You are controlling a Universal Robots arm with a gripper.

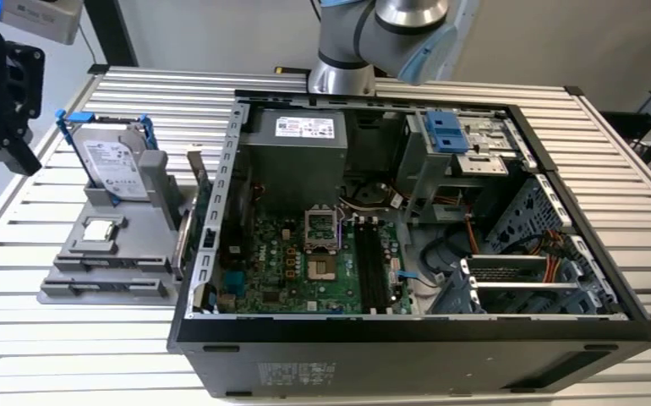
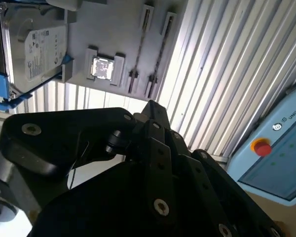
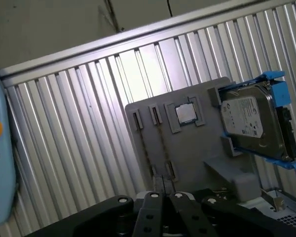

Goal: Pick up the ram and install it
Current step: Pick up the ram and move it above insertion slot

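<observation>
Open air lay around the gripper [image 1: 12,152] above the bare slatted table [image 1: 32,220] at the exterior view's left, but the upright hard drive [image 1: 115,165] on the grey holder [image 1: 112,279] and the case wall [image 1: 227,194] stood between it and the motherboard [image 1: 292,271]. Inside, the memory slots [image 1: 375,262] seemed reachable from above, hemmed by the power supply [image 1: 298,156], cables [image 1: 439,254] and drive cage [image 1: 461,144]

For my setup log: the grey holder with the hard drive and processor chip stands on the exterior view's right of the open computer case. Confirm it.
Wrong side. The grey holder with the hard drive and processor chip stands on the exterior view's left of the open computer case; the exterior view shows it.
</observation>
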